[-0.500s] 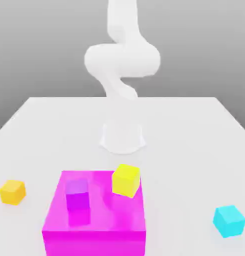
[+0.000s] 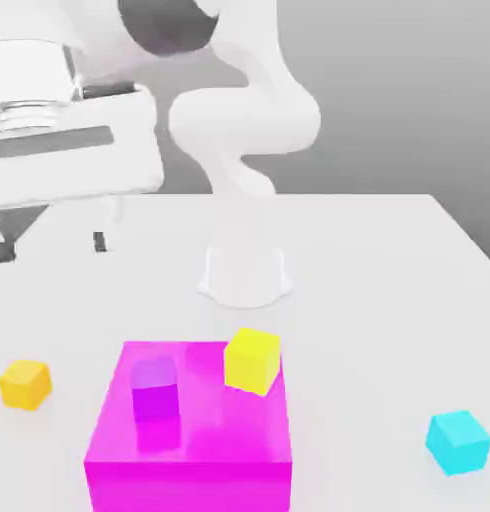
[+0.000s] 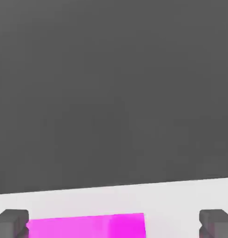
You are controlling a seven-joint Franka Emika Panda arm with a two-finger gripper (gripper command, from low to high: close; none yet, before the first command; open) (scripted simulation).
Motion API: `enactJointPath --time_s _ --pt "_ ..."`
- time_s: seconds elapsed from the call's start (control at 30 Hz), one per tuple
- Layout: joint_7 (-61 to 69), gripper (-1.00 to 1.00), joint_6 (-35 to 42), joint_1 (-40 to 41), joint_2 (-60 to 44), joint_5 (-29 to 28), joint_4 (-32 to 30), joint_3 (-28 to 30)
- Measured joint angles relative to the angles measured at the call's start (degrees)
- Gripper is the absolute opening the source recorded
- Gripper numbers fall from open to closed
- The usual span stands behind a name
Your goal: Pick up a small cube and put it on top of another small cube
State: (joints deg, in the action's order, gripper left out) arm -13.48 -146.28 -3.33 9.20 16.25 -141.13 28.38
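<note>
Place: a bare, computer-drawn test space, not a lived-in room.
Table (image 2: 389,260): one flat white top with no marks, running from the near edge to a far edge.
Backdrop (image 2: 409,100): plain grey beyond the far edge, shading lighter to darker; the hand view shows the same flat grey above the white top.
Robot arm (image 2: 244,110): smooth white, standing on a round base (image 2: 245,275) in the middle of the table.
Blocks: plain flat-coloured shapes, a big magenta block (image 2: 189,440) near the front, an orange cube (image 2: 26,384) at the exterior view's left, a cyan cube (image 2: 457,441) at its right.
</note>
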Motion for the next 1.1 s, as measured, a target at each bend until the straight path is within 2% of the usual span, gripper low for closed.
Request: enactJointPath --time_s 0.2,0.37,0.47,0.63,0.67,0.9,1.1 --pt "10.84 0.0 -4.98 5.75 -12.33 5.31 -3.19 3.76" --pt "16.02 0.0 -10.12 10.1 -20.88 4.43 -6.19 6.4" --pt "19.86 0.0 -13.07 13.36 -25.37 8.22 -5.69 3.57" --pt "26.91 0.0 -17.85 20.86 -32.72 17.37 -3.51 -5.64" --pt "27.77 -1.0 -18.44 21.83 -33.61 18.49 -3.24 -6.83" --pt "27.63 -1.0 -18.28 21.75 -33.53 18.33 -3.26 -6.72" --pt "19.77 -1.0 -13.22 14.17 -25.55 7.91 -5.75 2.99"
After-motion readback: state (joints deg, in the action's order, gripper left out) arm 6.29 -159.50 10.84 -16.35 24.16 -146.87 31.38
